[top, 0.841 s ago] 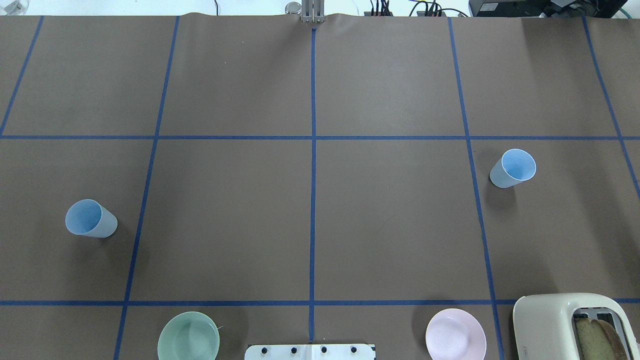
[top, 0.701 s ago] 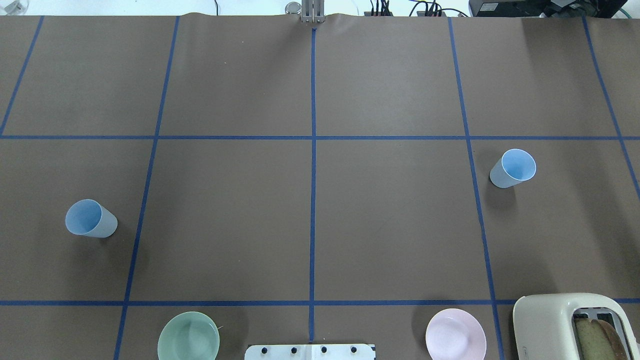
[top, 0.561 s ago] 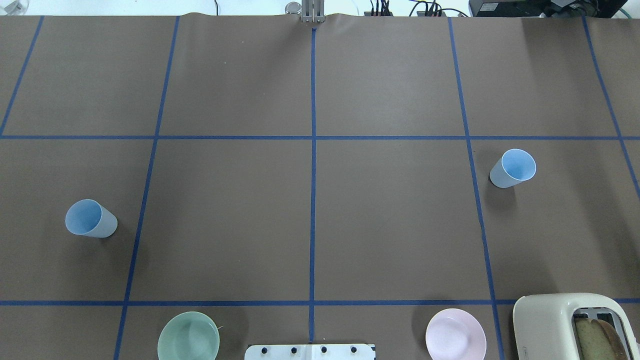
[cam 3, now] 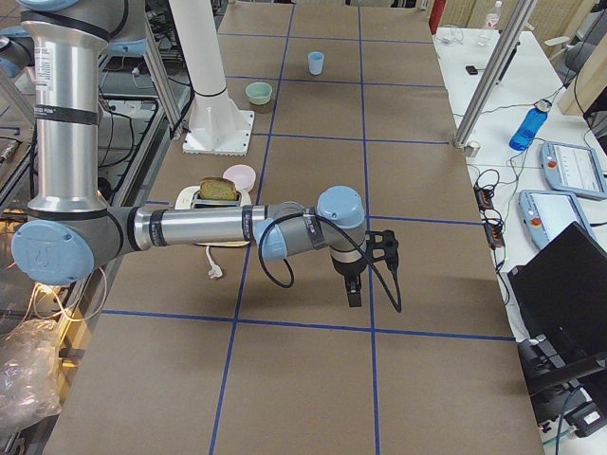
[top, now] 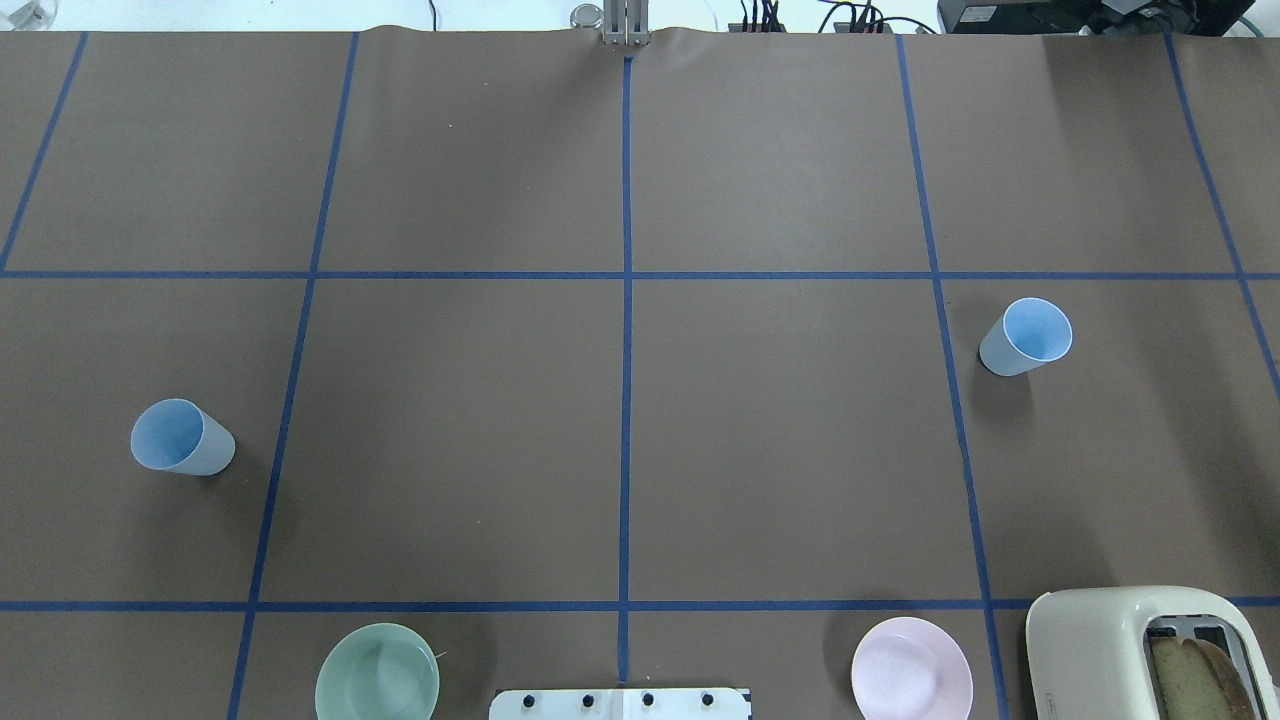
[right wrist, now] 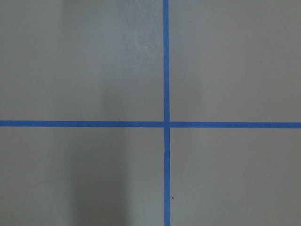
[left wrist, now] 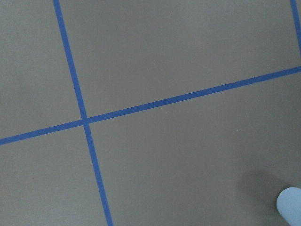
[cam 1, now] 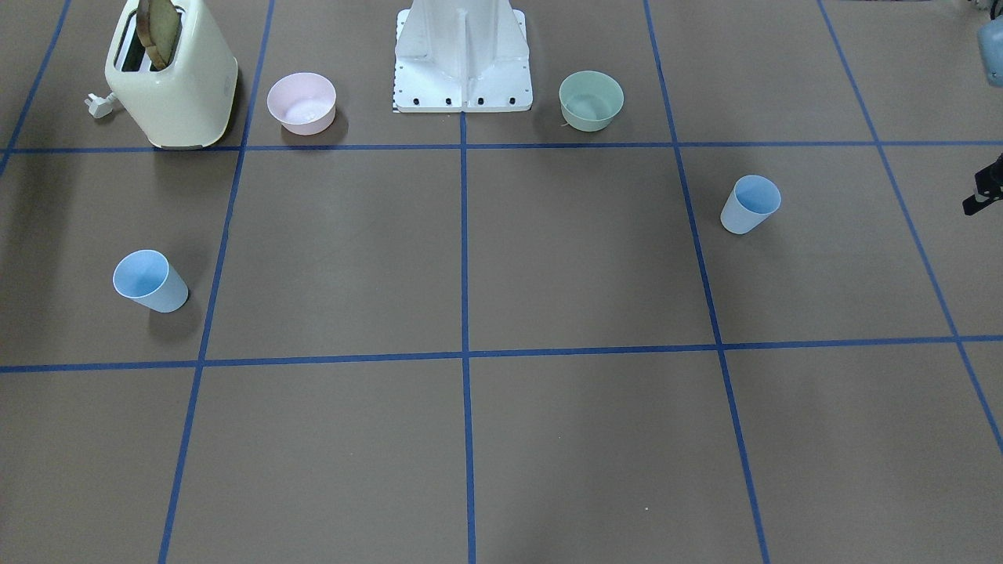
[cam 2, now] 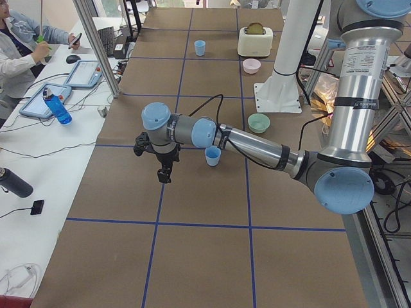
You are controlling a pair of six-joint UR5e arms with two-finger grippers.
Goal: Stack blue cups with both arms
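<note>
Two pale blue cups stand upright and far apart on the brown table. One cup [top: 180,437] is on my left side; it also shows in the front view [cam 1: 751,204], the left side view [cam 2: 212,155] and, as a sliver, the left wrist view [left wrist: 290,206]. The other cup [top: 1025,336] is on my right side, also in the front view [cam 1: 149,280]. My left gripper [cam 2: 165,172] hangs above the table apart from the left cup; I cannot tell its jaws. My right gripper [cam 3: 353,289] hangs over bare table; I cannot tell its state.
A pale green bowl [top: 377,672] and a pink bowl [top: 911,668] flank the white base [top: 620,703]. A cream toaster [top: 1150,655] with bread stands at the near right corner. Blue tape lines grid the table. An operator [cam 2: 19,45] sits at the far side.
</note>
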